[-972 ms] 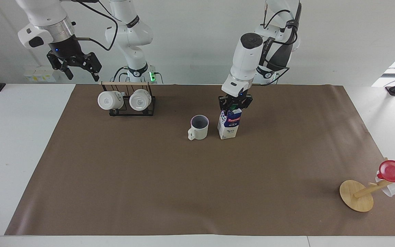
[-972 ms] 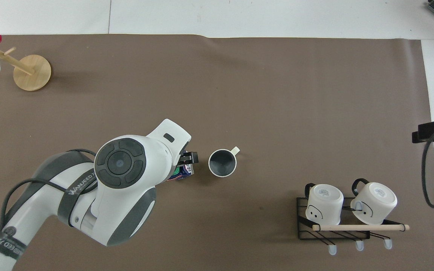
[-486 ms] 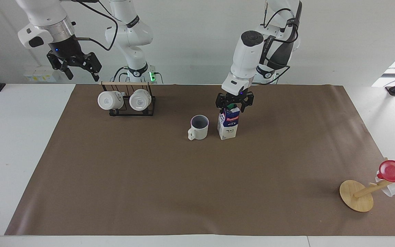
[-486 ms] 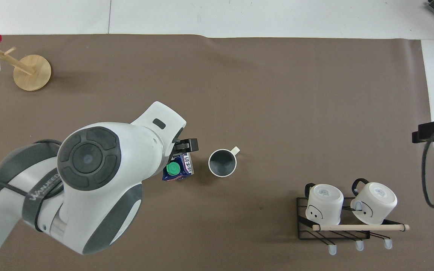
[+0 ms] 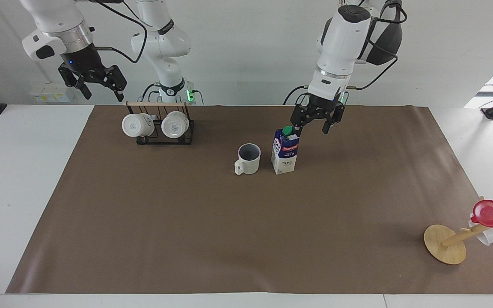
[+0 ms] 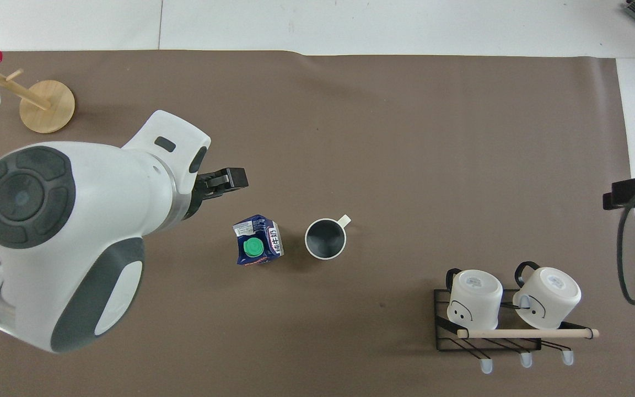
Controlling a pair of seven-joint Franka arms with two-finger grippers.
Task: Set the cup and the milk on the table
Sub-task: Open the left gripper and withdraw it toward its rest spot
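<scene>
Not much to read out here. The milk (image 5: 285, 152) carries a red label with white lettering on its front, too small to make out, and a white strip of print along its top in the overhead view, also unreadable. The two white mugs (image 6: 474, 298) on the rack (image 6: 488, 333) show a round printed mark on each base; no letters can be told.

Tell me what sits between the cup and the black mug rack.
Nothing: between the cup and the black mug rack there is only bare brown mat, clearest in the overhead view.
</scene>
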